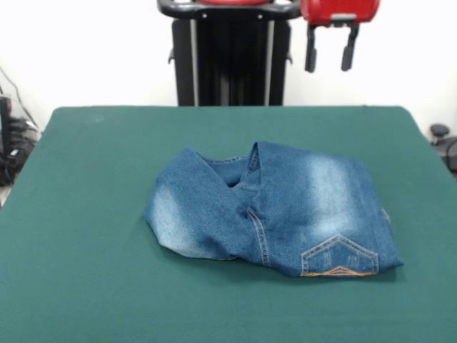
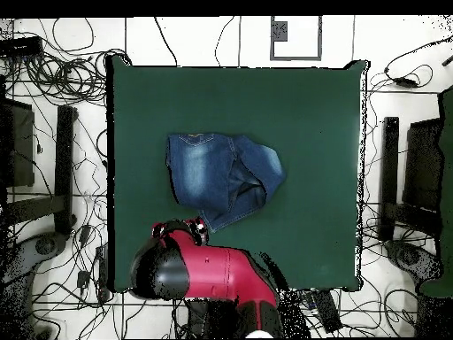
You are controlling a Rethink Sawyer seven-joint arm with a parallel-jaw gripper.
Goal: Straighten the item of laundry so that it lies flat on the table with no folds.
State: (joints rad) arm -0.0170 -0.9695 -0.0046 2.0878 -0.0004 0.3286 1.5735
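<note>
Folded jeans [image 1: 275, 211], legs hidden; raised pincer [image 1: 330, 53] cut off above.

The crumpled pair of blue denim jeans [image 1: 275, 211] shows faded whitish patches, tan seam stitching and an orange-embroidered chevron on one back pocket [image 1: 339, 257]. The wide rectangular desk [image 1: 86, 271] wears plain dark green cloth. The claw [image 1: 330, 50] has black fingers under a glossy red housing.
</note>
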